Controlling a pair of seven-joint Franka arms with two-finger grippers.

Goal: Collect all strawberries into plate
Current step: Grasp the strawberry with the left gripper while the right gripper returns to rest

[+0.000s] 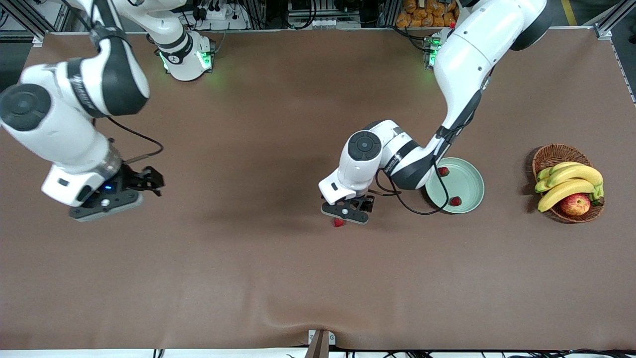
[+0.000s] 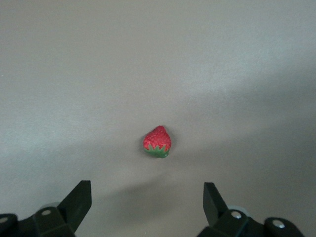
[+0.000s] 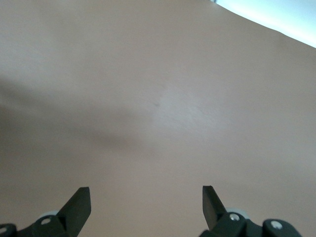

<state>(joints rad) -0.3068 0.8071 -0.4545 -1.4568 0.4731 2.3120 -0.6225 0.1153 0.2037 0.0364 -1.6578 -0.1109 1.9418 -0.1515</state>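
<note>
Two strawberries lie in the glossy plate; both grippers, fingers apart, move above the table.

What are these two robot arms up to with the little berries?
They are gathering strawberries into the green plate. Two berries already lie in it. The third strawberry sits on the table beside the plate, toward the right arm's end, and the left gripper hangs open over it. The right gripper moves, open, over bare table. A fruit basket stands nearby.

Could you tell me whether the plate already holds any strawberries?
Yes, partly filled: the plate holds two strawberries; a third strawberry lies on the table under the open left gripper.
</note>
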